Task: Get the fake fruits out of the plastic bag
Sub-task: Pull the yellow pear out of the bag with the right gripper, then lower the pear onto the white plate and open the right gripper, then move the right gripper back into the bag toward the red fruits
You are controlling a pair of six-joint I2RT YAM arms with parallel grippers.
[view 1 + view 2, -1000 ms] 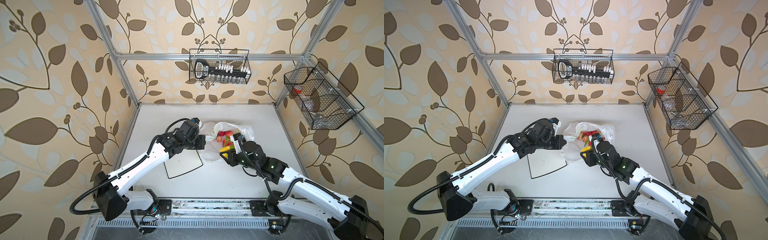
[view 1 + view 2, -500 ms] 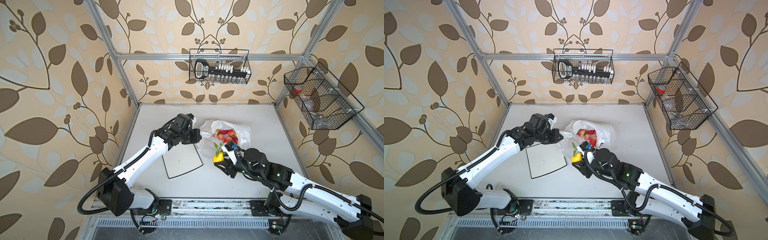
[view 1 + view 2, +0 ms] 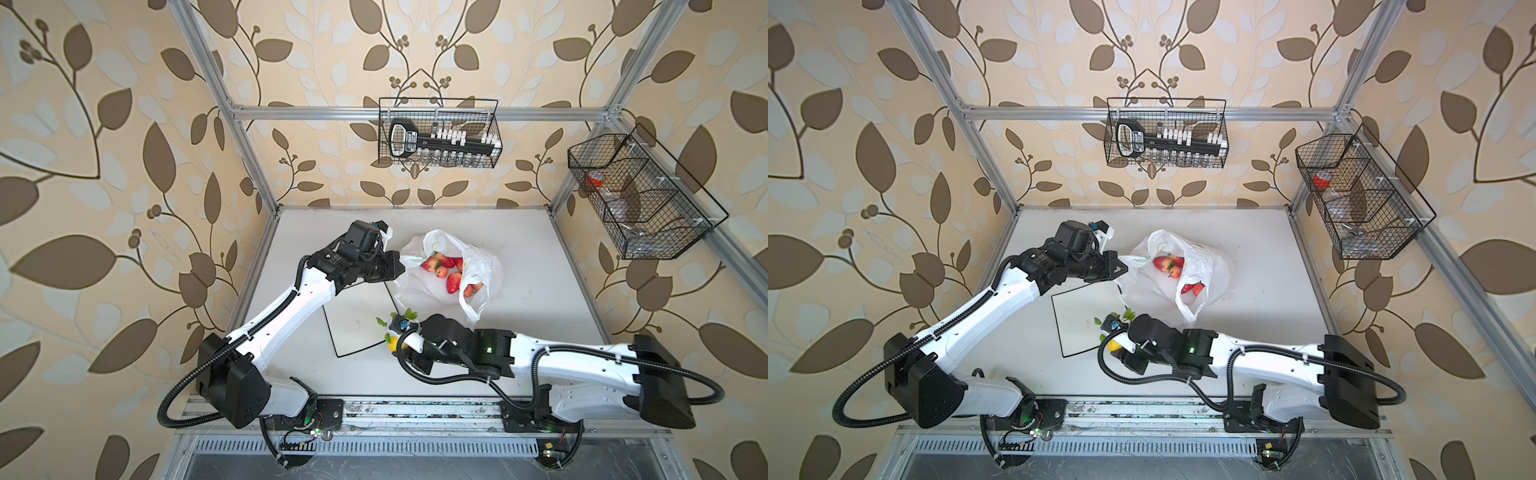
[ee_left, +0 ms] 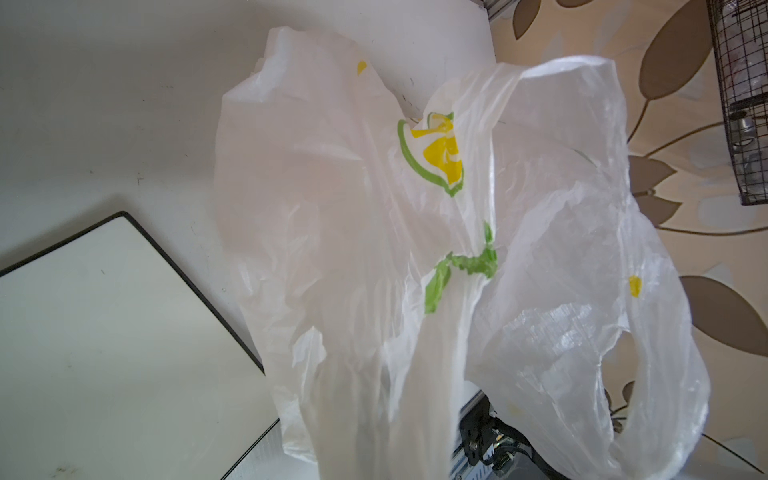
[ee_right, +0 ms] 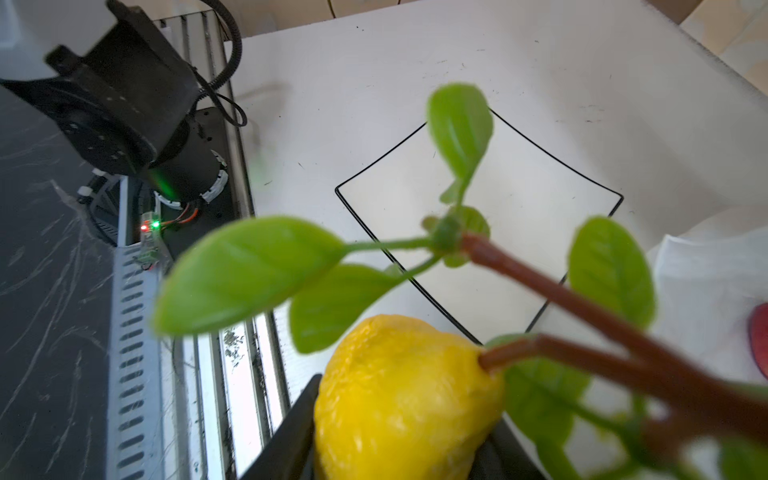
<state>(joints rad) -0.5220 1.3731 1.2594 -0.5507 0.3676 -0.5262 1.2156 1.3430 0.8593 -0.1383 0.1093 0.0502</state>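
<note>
The left gripper (image 3: 398, 266) is clamping tight on the left rim of the plastic bag (image 3: 478, 270). In the left wrist view the film (image 4: 353, 249) is stretching toward the camera. The bag is lying on the white table (image 3: 540, 257), just beyond the black-rimmed square plate (image 3: 353, 328), with its mouth gaping upward. Red strawberries (image 3: 453, 282) and an orange-pink round fruit (image 3: 441, 271) are sitting inside the bag. The right gripper (image 3: 392, 343) is grasping the yellow lemon (image 5: 407, 399) between its black fingers (image 5: 291, 436), outside the bag. The lemon's leafy stem (image 5: 449, 232) is projecting over the plate's near right corner. Contact between lemon and plate cannot be determined.
</note>
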